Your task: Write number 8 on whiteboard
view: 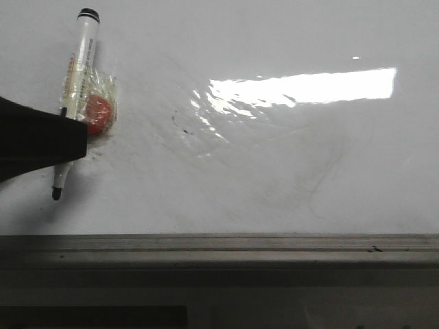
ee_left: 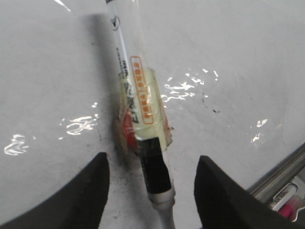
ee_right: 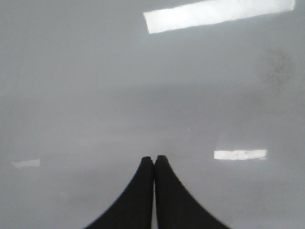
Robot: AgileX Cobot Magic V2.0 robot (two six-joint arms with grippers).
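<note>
The whiteboard [view: 274, 171] is glossy white with faint grey smudges and a bright light reflection. No drawn number 8 shows on it. A white marker [view: 81, 62] lies on the board at the left, black tip toward the near edge, with a red lump [view: 98, 113] taped to its barrel. My left gripper [ee_left: 153, 156] is open, one finger on each side of the marker [ee_left: 155, 167], touching neither side. It shows as a black shape in the front view [view: 41, 140]. My right gripper [ee_right: 154, 157] is shut and empty over bare board [ee_right: 95, 95].
A grey metal rim [view: 219, 243] runs along the board's near edge and also shows in the left wrist view [ee_left: 281, 171]. Beyond it lie spare markers [ee_left: 286, 200], one pink. Small black specks [view: 180, 122] mark the board near the reflection.
</note>
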